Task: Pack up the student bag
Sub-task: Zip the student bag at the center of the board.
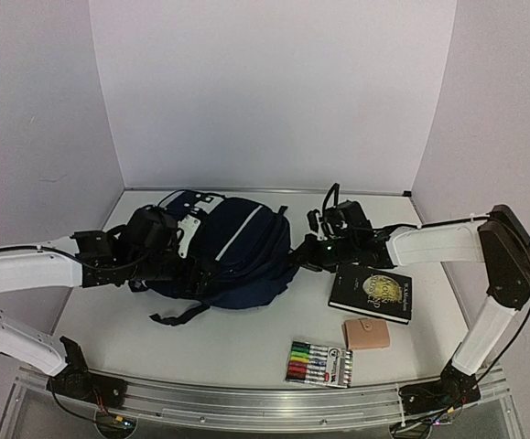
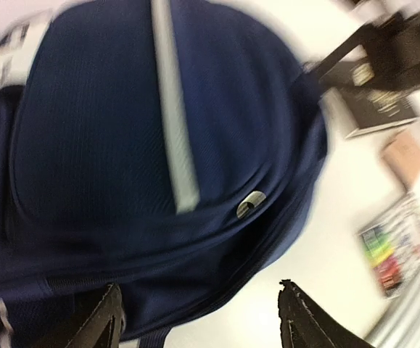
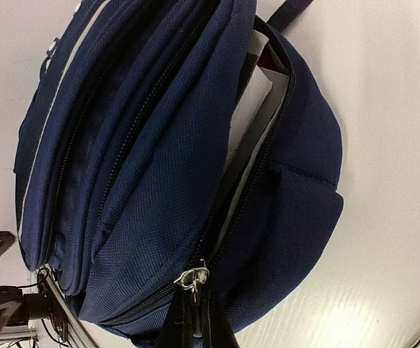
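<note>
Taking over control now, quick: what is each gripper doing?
Left gripper: fingers open, at the student bag, gripping nothing.
Right gripper: closed on the bag's zipper pull.

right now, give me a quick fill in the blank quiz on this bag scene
1. The right gripper is shut on the bag's zipper pull; the left gripper is ____.
2. In the top view the book lies to the bag's ____.
3. Of book, wallet and markers, the ____ lie lowest in the top view.
Missing: open; right; markers.
</note>
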Motion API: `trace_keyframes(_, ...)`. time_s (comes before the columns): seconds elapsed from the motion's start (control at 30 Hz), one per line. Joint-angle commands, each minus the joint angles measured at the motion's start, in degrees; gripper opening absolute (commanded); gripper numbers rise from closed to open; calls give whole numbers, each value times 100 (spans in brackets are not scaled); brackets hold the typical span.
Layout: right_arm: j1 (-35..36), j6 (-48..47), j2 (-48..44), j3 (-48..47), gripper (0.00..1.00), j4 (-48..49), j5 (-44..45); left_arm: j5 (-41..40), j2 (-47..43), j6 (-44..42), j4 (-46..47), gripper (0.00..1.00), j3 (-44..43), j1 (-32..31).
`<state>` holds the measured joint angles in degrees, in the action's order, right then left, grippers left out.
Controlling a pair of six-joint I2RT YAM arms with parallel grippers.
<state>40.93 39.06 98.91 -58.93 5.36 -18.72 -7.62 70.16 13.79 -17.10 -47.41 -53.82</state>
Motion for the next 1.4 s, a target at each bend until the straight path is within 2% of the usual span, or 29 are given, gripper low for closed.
trace_keyframes(0.0,-19,-134,-244,-5,0,268,-63,1238,255,55,-274,81,-1440,-3)
trace_keyframes(0.13,-6,-81,-257,73,0,361,-46,1349,1282,-2,-609,82,-2600,-6)
trace_keyframes(0.27,14,-34,-329,130,0,434,2,909,2419,14,-941,82,-3586,-9)
trace_keyframes(0.53,23,-10,-501,276,0,512,20,-1111,4134,-210,-1670,88,-5044,-81)
trace_keyframes(0.7,21,18,-547,377,0,555,51,-2023,4676,-308,-1949,87,-5373,-171)
trace_keyframes(0.77,21,36,-577,411,0,569,91,-2152,4704,-351,-1970,81,-5300,-211)
trace_keyframes(0.9,19,166,-685,493,0,559,472,-2189,4516,-352,-1764,43,-4850,-225)
trace_keyframes(0.97,4,232,-730,493,0,539,627,-2192,4307,-355,-1519,27,-4467,-233)
trace_keyframes(1.1,-156,299,-682,423,0,521,578,-1851,3751,-442,-730,3,-3357,-225)
trace_keyframes(1.37,-579,-74,-34,1,0,471,-209,-164,2392,-1064,543,0,-1536,-222)
